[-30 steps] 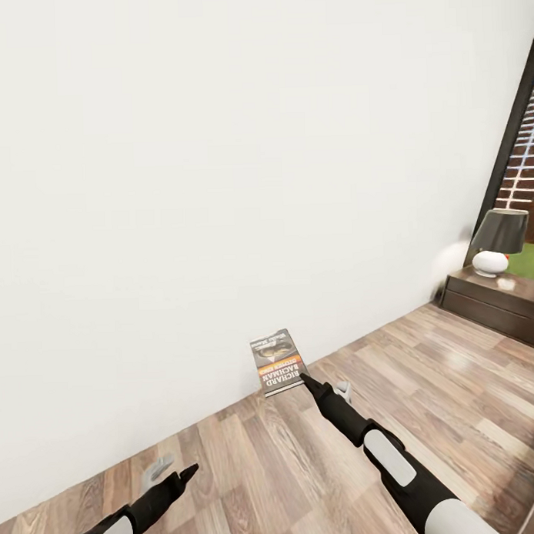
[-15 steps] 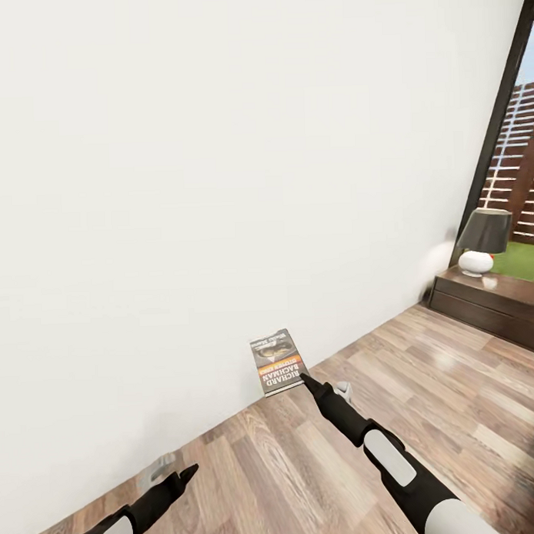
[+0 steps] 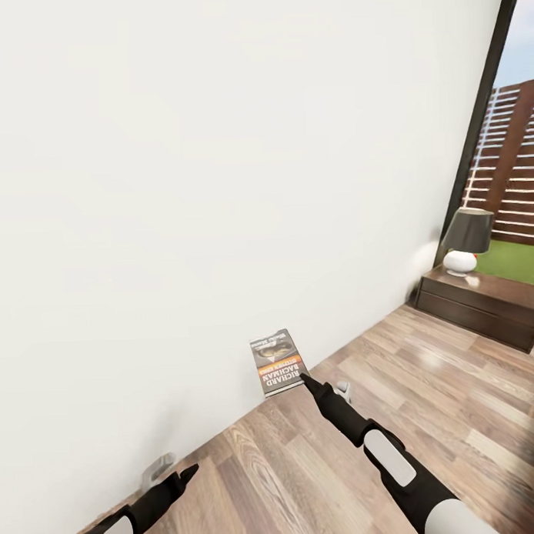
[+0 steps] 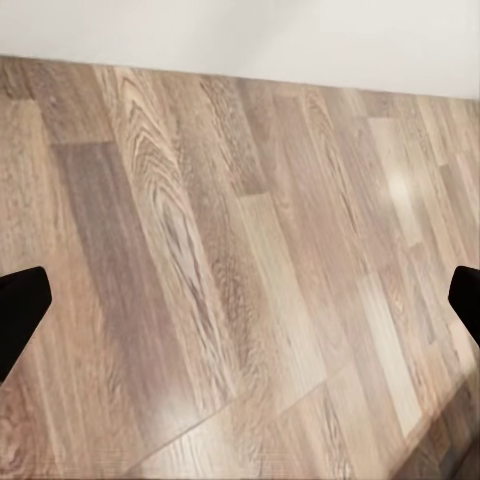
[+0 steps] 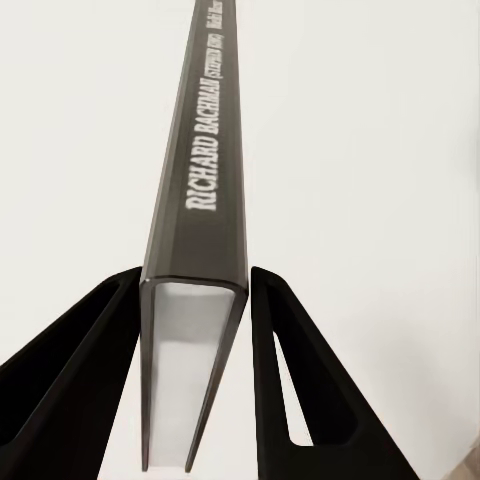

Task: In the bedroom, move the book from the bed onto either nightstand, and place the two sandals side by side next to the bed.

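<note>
My right gripper [image 3: 305, 379] is shut on the book [image 3: 276, 361], a thin dark paperback with an orange band and white "RICHARD BACHMAN" lettering, carried in the air before a white wall. In the right wrist view the book [image 5: 200, 250] stands edge-on between the two black fingers [image 5: 80, 370], its spine lettering facing the camera. My left gripper [image 3: 178, 476] hangs low over the wood-plank floor; the left wrist view shows its fingertips [image 4: 22, 305] far apart, open and empty. A dark-brown nightstand [image 3: 484, 304] with two drawers stands at the far right by the window.
A dark-shaded lamp with a white base [image 3: 466, 241] sits on the nightstand. Behind it a black-framed window [image 3: 485, 105] shows a slatted brown fence [image 3: 514, 166] and grass. The white wall [image 3: 218, 184] runs along the left; wood-plank floor [image 3: 426, 400] stretches toward the nightstand.
The whole view has swung to the right: nightstand, lamp and window have slid left and more of the fence shows. Both arms and the held book keep their places in the picture.
</note>
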